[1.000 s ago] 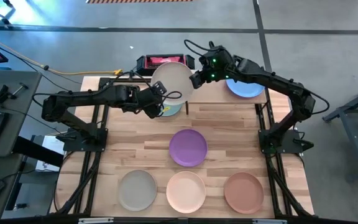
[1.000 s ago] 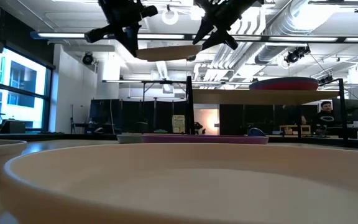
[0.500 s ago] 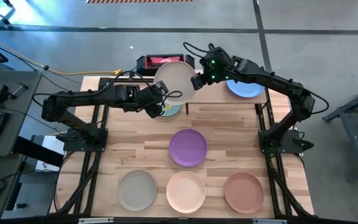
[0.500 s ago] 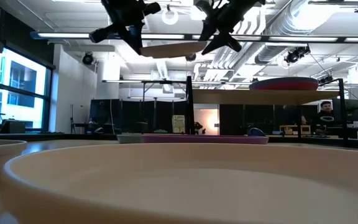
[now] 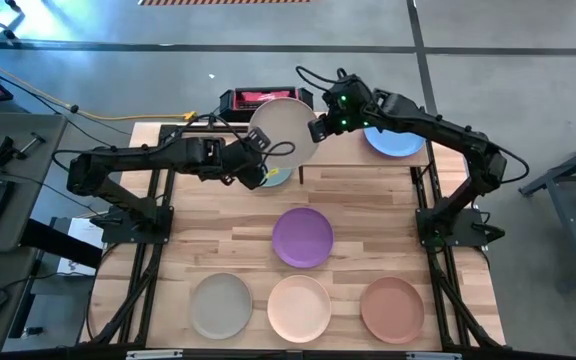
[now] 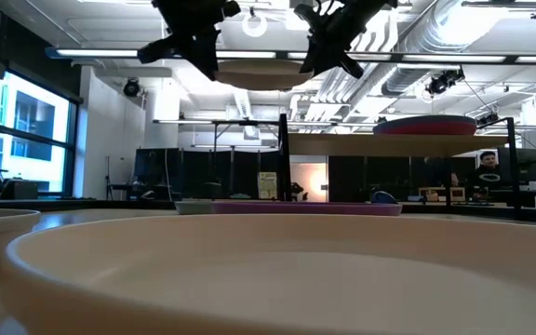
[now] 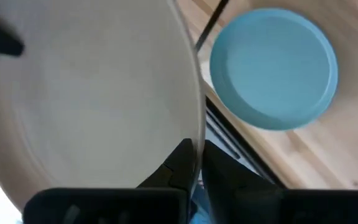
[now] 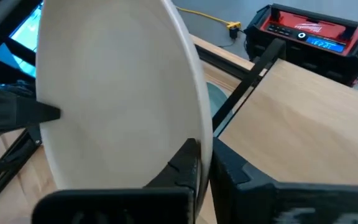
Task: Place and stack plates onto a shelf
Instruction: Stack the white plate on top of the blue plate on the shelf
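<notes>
Currently both claws pinch the cream plate [image 5: 281,125] aloft, upper centre: left claw [image 5: 259,150], right claw [image 5: 317,128] shut on opposite rims. Uneven release could drop it beside the shelf [image 5: 343,152].

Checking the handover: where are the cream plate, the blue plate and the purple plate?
cream plate [image 5: 280,128], high view, its centre.
blue plate [image 5: 398,143], high view, its uncovered outer part.
purple plate [image 5: 302,238], high view, its centre.

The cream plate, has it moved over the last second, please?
Yes. In the high view the cream plate has edged right, toward the blue plate on the shelf, with the left gripper and right gripper at its rim.
</notes>
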